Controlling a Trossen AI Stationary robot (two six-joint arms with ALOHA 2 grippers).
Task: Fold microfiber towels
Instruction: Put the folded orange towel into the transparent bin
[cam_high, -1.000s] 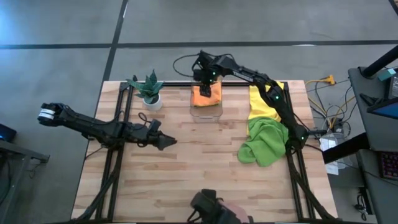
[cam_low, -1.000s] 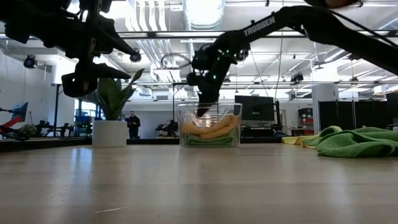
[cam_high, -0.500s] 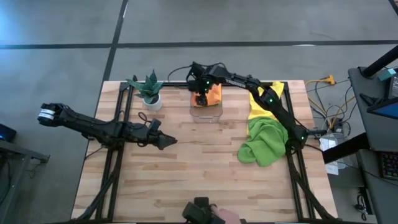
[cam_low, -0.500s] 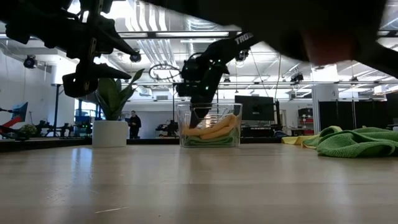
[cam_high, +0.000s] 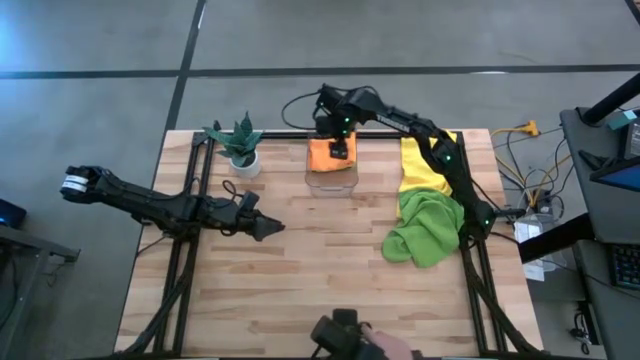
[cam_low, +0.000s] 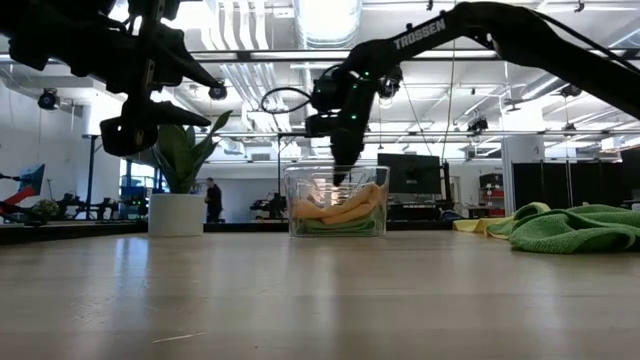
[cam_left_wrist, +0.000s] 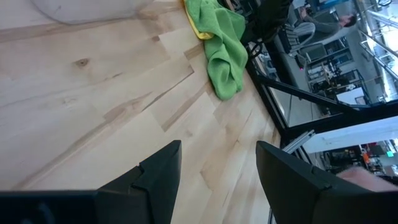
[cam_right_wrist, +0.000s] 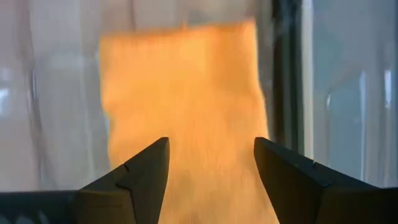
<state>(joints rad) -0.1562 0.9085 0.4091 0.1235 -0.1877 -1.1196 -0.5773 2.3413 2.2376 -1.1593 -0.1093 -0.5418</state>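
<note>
An orange towel (cam_high: 322, 153) lies folded in a clear bin (cam_high: 331, 180) at the table's far middle; in the low view it rests on a green towel (cam_low: 335, 227) inside that bin. My right gripper (cam_high: 340, 150) points down over the bin, open, its fingertips (cam_low: 341, 178) just inside the rim and above the orange towel (cam_right_wrist: 186, 106). A crumpled lime green towel (cam_high: 423, 232) lies at the right, its far part on a yellow towel (cam_high: 422, 166) spread flat. My left gripper (cam_high: 272, 228) hangs open over bare wood at the left middle.
A small potted plant (cam_high: 240, 146) stands left of the bin. A person's hand with a dark object (cam_high: 345, 338) shows at the table's near edge. Bare wood (cam_high: 320, 260) stretches between the grippers and the near edge.
My right gripper, still open, swung a little toward the table's left over the bin and then back toward the right. The orange towel has stayed in the bin. The hand at the near edge has shifted.
</note>
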